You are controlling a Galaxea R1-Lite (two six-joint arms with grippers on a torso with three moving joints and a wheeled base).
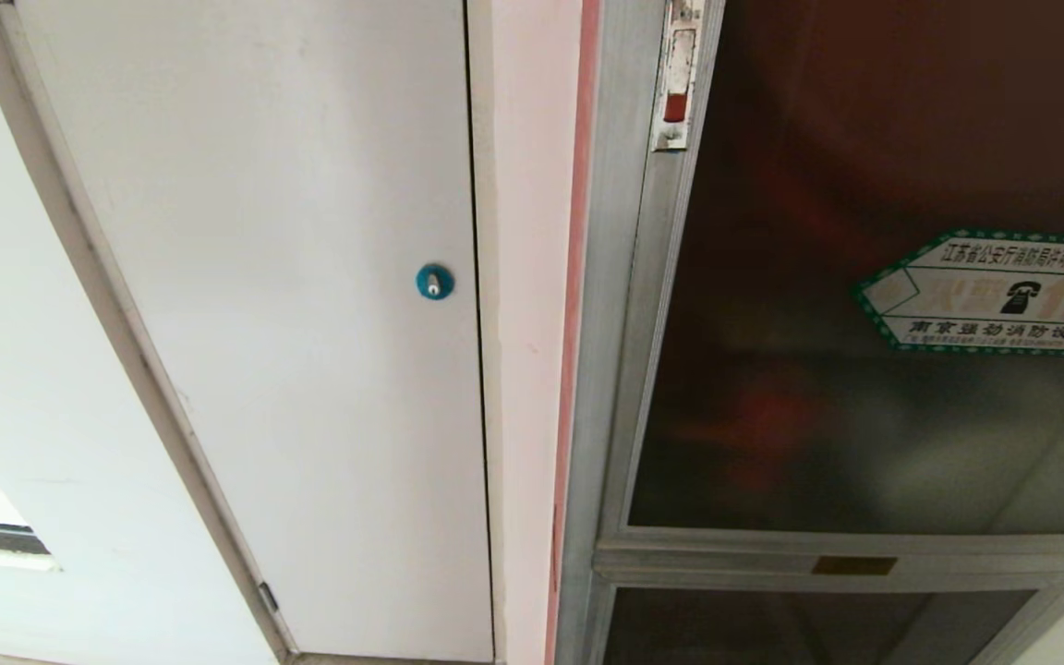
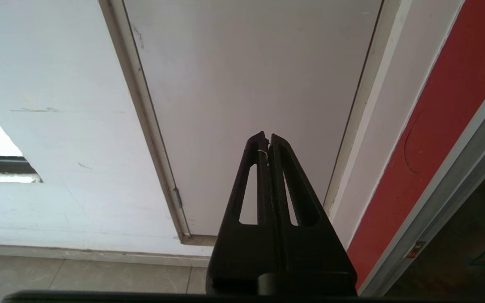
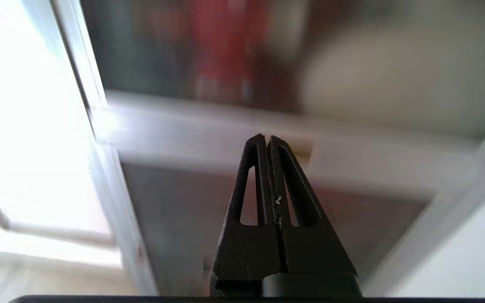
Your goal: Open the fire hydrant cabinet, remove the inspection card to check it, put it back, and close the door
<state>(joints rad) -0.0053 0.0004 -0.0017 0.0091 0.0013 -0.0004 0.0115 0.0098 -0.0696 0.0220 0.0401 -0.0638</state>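
— What sort of place is this?
— Probably a building corridor: painted white wall (image 1: 15, 305), tiled floor (image 2: 78, 275), a white service panel (image 1: 292, 277) beside a fire hydrant cabinet (image 1: 620, 305).

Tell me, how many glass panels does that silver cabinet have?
2. The large tinted door with the telephone sticker sits above; a smaller glass panel lies below the crossbar. More may be hidden beyond the picture's edges.

A plain white panel (image 1: 292, 305) carries a blue round lock (image 1: 434, 282), with tiled floor (image 2: 78, 275) below the wall.
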